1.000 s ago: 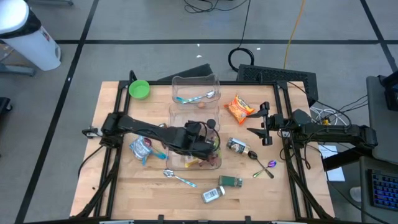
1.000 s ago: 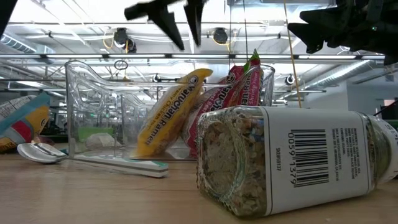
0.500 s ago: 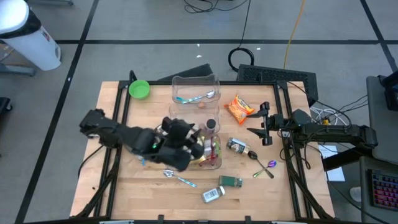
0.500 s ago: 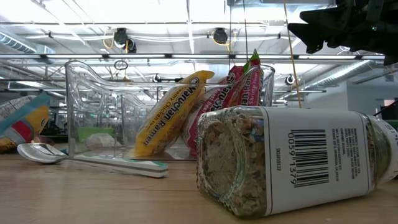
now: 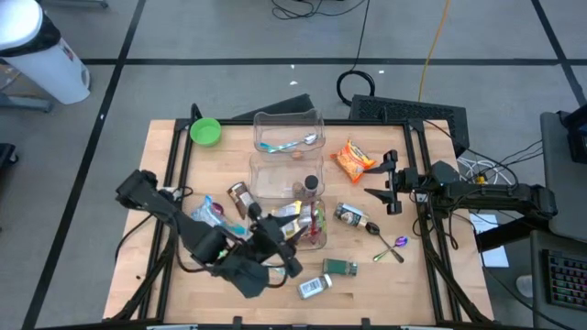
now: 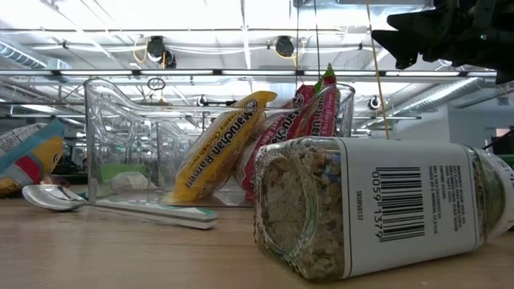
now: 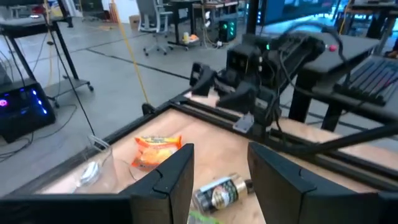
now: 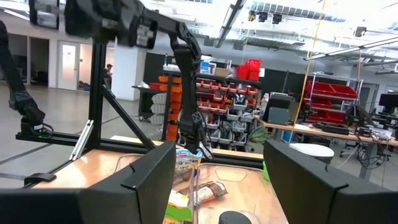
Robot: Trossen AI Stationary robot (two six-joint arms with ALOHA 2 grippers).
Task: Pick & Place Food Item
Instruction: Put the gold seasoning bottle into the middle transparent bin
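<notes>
A yellow ramen packet [image 6: 217, 144] and a red packet [image 6: 299, 120] stand leaning in the near clear container [image 5: 307, 227]. An orange snack bag [image 5: 353, 158] lies flat on the table at the far right. My left gripper [image 5: 292, 247] hangs raised beside the container's near side, pointing nearly level toward the right arm. It is open, with nothing between its fingers [image 7: 177, 177]. My right gripper [image 5: 390, 183] waits open at the table's right side, high above the wood.
A spice jar [image 6: 377, 209] lies on its side near the front edge beside a green box [image 5: 341, 268]. A small jar [image 5: 348, 215], a purple spoon [image 5: 394, 246], a brown jar [image 5: 240, 194], a snack bag [image 5: 209, 215] and a green bowl [image 5: 205, 132] are scattered around. A second clear container [image 5: 289, 133] holds a blue spoon.
My left gripper has drawn back from above the near clear container toward the table's near edge and risen out of the low view. It has tipped from pointing down to nearly level and rolled. The packets stay leaning in the container.
</notes>
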